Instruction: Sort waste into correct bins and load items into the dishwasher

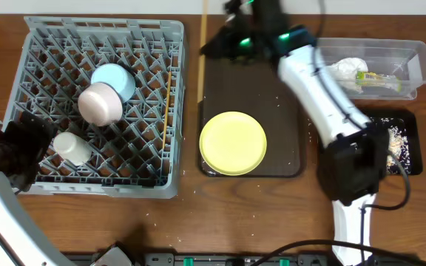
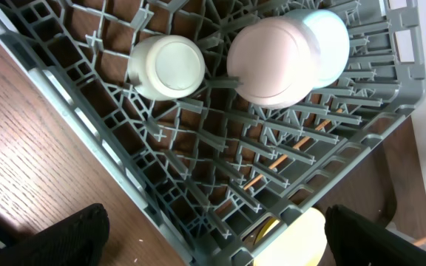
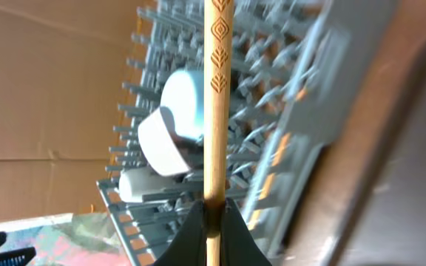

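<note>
**a long stick pinched near its middle, with a peg lattice to clear**

the dish rack [image 1: 95,186] lies to the left of the right gripper [image 3: 213,213]. its near wall runs almost parallel to the held chopstick [image 3: 217,111]. i think the main risk is the free, carved end catching that wall or an upright peg on the way over. the fingers grip the chopstick near its middle, so a small knock could make it pivot or slide out. it would then drop into the gap between the rack and the brown tray [image 1: 283,151] under the gripper.

a low release might also let it slip through the lattice, or nudge the other chopstick [image 1: 168,96] already lying inside that wall. the yellow plate [image 1: 233,142] sits on the tray nearer the robot than the gripper. the pink bowl [image 1: 100,104], blue bowl [image 1: 117,77] and cream cup [image 1: 71,146] sit further left, well clear.

the right arm is stretched far forward across the tray, with its fingers pressed together on the chopstick. the left gripper [image 2: 220,238] hangs over the rack's near corner, with its fingers wide apart and nothing between them.
</note>
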Action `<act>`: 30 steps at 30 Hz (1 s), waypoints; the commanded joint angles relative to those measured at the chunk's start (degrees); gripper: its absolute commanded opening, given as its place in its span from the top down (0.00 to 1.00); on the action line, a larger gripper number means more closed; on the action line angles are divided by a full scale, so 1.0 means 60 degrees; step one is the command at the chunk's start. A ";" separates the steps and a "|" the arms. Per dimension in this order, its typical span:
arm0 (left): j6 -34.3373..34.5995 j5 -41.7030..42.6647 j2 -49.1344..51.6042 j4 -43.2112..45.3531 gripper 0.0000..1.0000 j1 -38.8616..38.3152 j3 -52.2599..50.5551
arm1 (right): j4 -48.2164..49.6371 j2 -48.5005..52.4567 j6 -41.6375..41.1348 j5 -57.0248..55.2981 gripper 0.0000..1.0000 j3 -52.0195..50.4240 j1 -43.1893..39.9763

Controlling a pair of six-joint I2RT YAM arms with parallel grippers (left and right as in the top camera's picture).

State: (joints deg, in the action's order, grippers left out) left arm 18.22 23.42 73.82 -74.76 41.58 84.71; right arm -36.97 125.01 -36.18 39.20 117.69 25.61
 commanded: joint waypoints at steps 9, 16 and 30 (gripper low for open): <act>0.0011 -0.0051 -0.0007 -0.0036 0.06 0.0047 0.0127 | 0.0022 -0.0029 -0.2608 -0.4437 0.89 0.0047 0.2266; 0.0015 -0.0051 -0.0007 -0.0036 0.06 0.0047 0.0127 | -0.0018 0.0178 -0.2448 -0.4470 0.79 0.0047 0.2277; 0.0015 -0.0051 -0.0007 -0.0036 0.06 0.0051 0.0127 | -0.0805 -0.1060 0.0364 -0.3832 0.17 0.0106 0.0346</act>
State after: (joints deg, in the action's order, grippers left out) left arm 18.20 23.42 73.82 -74.78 41.58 84.71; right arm -40.51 124.25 -39.38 16.29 117.69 32.84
